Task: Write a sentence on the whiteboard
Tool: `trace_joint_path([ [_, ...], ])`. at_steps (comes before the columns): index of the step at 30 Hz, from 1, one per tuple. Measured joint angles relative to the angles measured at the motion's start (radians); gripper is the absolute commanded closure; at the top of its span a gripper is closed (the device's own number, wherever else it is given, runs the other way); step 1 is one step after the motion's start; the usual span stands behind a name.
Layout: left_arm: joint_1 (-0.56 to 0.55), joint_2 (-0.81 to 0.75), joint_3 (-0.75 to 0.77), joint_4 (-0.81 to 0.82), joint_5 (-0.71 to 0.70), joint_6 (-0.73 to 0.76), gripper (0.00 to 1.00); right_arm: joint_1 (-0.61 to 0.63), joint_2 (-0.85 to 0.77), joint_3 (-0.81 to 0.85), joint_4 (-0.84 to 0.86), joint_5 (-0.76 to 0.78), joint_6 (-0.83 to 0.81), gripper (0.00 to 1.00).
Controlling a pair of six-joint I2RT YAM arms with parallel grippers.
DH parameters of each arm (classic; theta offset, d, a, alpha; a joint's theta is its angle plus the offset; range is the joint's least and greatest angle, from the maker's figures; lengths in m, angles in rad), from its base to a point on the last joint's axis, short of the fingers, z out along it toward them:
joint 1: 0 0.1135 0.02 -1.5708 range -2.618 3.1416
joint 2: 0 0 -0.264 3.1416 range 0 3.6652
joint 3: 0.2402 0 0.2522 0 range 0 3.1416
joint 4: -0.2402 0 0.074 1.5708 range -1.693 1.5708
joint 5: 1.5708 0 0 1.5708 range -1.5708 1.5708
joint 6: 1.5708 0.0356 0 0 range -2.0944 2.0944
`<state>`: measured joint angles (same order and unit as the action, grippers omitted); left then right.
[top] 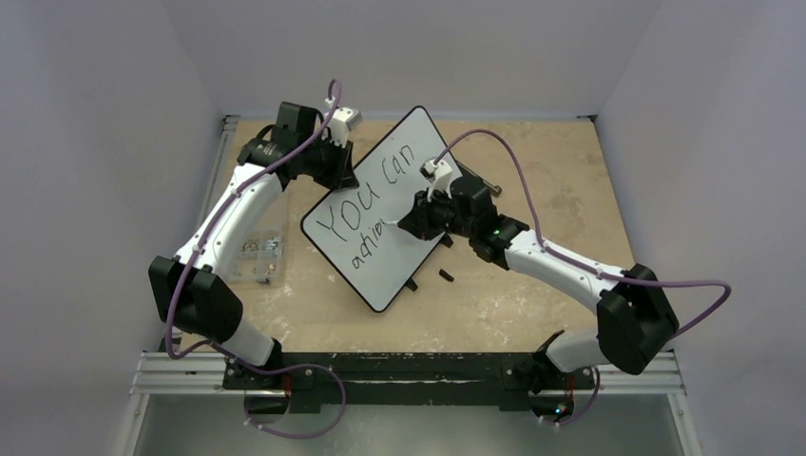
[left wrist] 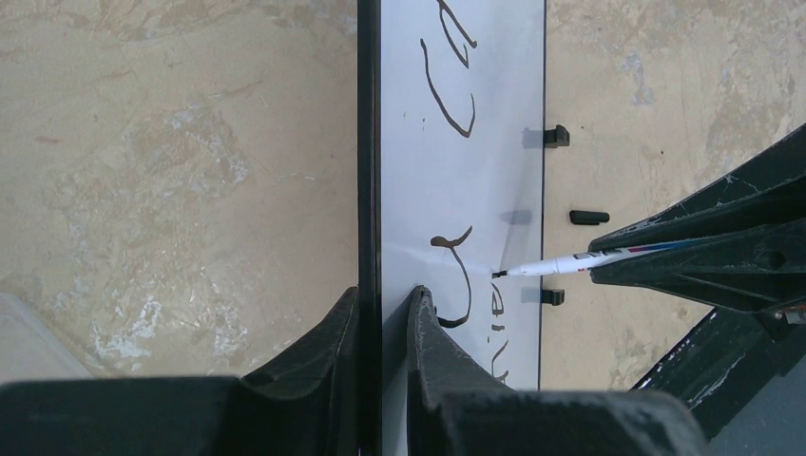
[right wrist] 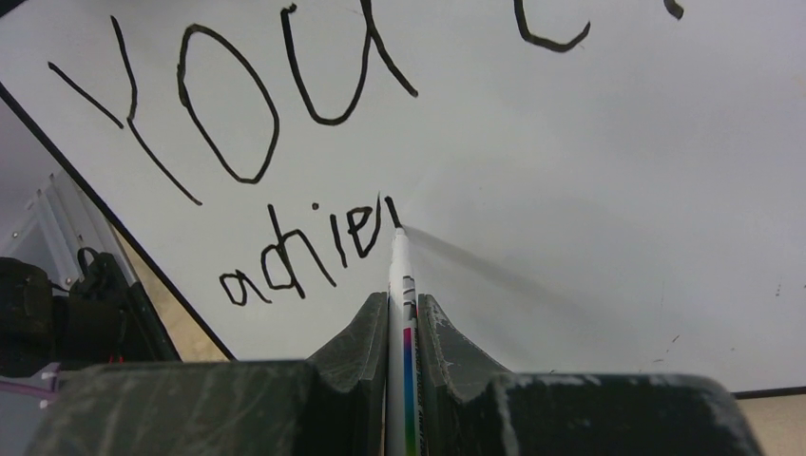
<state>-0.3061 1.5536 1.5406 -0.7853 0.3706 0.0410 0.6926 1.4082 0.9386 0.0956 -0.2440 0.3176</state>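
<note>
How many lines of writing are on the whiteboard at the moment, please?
2 on the whiteboard: "You can" above, unfinished "achie" below it, ending at the marker tip. The right arm may hide more.

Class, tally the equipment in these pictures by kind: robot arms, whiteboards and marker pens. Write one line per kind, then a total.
robot arms: 2 (left arm, right arm)
whiteboard: 1
marker pen: 1
total: 4
</note>
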Motion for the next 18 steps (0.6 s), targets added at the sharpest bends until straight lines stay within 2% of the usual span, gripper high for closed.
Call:
trace_joint_path([
  [7, 0.000, 0.000, 0.000, 0.000, 0.000, 0.000, 1.00, 0.000, -0.023, -0.047, -0.006, 0.008, 0.004, 1.00],
  [18, 0.000, 0.000, 0.000, 0.001, 0.000, 0.000, 1.00, 0.000, -0.009, 0.000, -0.051, 0.027, 0.007, 1.00],
])
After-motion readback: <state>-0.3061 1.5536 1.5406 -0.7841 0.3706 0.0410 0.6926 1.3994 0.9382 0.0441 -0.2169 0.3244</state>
